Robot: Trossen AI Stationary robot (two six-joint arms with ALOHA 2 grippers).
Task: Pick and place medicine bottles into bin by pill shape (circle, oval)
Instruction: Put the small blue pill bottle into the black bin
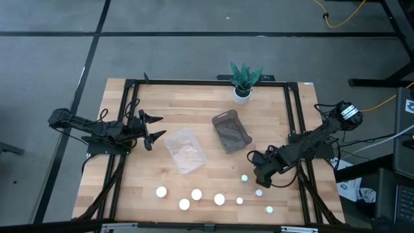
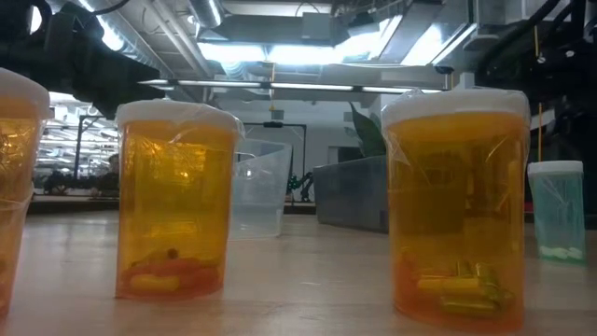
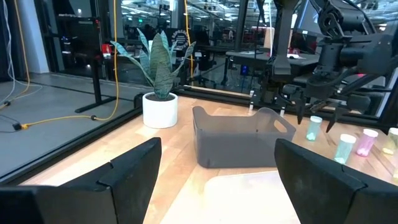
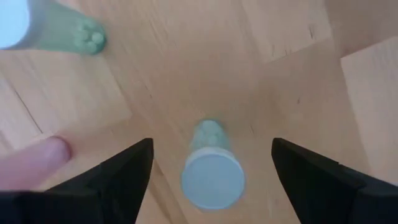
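Right gripper (image 4: 208, 165) spread apart above a small green bottle (image 4: 211, 171) near table's (image 1: 194, 103) right front corner; left gripper (image 1: 154, 127) apart, beside clear bin (image 1: 185, 149).

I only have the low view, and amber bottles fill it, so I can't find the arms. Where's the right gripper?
Observer: The right gripper hangs open over a small green bottle. The bottle stands between its fingers, ungripped.
Operator: And the left?
Observer: The left gripper waits open beside the clear tray, on the side away from the right arm.
Operator: Anything binned yet?
Observer: In the high view, no white caps show in the clear tray or the grey tray.
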